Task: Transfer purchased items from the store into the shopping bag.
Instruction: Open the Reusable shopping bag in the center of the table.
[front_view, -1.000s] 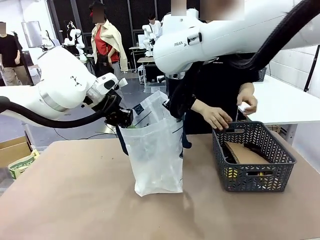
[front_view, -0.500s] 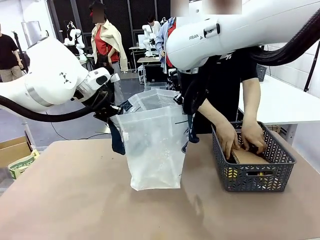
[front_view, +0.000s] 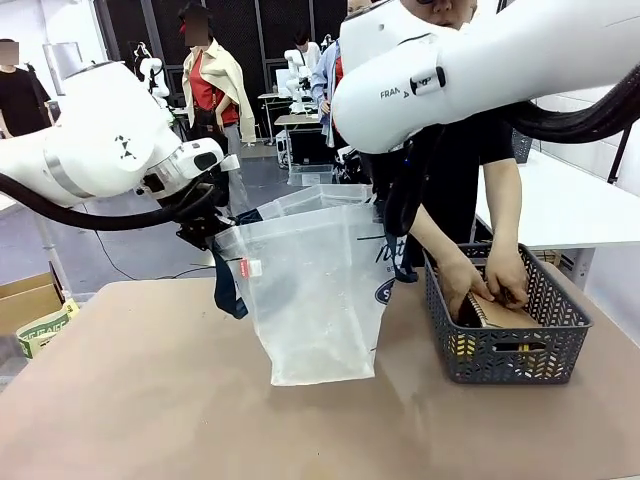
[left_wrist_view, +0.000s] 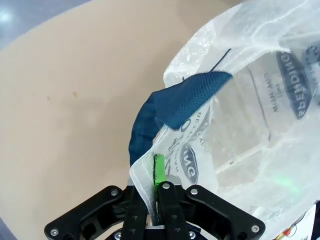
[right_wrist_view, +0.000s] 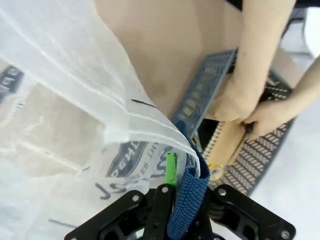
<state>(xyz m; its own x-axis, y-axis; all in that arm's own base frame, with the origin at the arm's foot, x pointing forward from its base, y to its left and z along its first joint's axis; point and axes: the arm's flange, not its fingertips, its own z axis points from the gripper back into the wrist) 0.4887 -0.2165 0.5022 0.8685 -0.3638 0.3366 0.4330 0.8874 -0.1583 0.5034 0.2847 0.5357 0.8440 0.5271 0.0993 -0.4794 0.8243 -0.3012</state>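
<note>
Holding the shopping bag (front_view: 315, 300) upright and open mid-table, just left of the store (front_view: 505, 352): pinched at the left rim film by the left gripper (left_wrist_view: 156, 172), at the right rim plus navy strap (right_wrist_view: 187, 194) by the right gripper (right_wrist_view: 172, 175), both clamped tight. Expect thin, soft, slippery film, near weightless and floppy, so better gripped at hem or woven strap than mid-panel. Inside the store, person's hands (front_view: 462, 285) on a flat brown item (front_view: 500, 312); looks stiff and light, probably best taken by its edges.

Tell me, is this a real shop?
Probably a robot lab playing shop, not a real store: the left claw and right claw hold a shopping bag at a plain table, and a cardboard box sits on the floor.
</note>
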